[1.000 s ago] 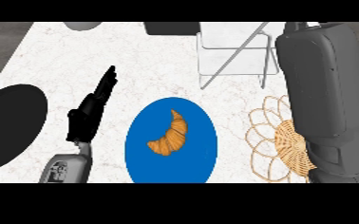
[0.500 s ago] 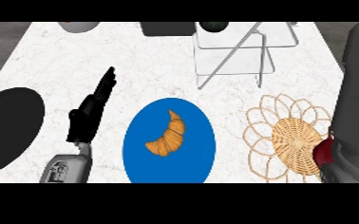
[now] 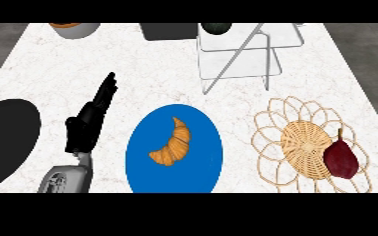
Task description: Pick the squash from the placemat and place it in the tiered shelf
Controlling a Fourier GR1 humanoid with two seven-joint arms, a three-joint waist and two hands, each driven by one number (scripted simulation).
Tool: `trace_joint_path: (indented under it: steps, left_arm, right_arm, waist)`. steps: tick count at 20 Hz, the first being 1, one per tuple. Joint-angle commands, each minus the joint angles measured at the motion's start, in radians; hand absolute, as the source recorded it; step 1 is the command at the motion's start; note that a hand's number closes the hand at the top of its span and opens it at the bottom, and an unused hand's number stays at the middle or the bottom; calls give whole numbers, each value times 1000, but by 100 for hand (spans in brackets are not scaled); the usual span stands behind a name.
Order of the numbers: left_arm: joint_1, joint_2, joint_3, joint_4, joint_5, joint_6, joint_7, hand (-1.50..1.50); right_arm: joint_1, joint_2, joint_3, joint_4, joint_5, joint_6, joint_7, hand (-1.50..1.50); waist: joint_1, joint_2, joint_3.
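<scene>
One squash (image 3: 342,159), well right of the left robot hand (image 3: 88,120)

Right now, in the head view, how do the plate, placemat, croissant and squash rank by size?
1. The placemat and the plate: about alike, both cut by the lower edge, so I won't rank them.
2. The croissant and the squash: far smaller, and also about alike.

Left hand (image 3: 86,126) flat and outstretched.
</scene>
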Motion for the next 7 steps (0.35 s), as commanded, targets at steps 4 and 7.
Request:
trace_joint_path:
  steps: [4,7]
  left_arm:
    - [10,7,3,-14,0,-2,2,0]
    - [24,2,15,16,19,-9,-23,0]
  right_arm:
    - [249,-124,-230,-239,-320,316,43,-150]
    - [314,-162,-365,-316,-470,387,71,-150]
  waist:
    - [-9,0,1]
    - [-3,2,0]
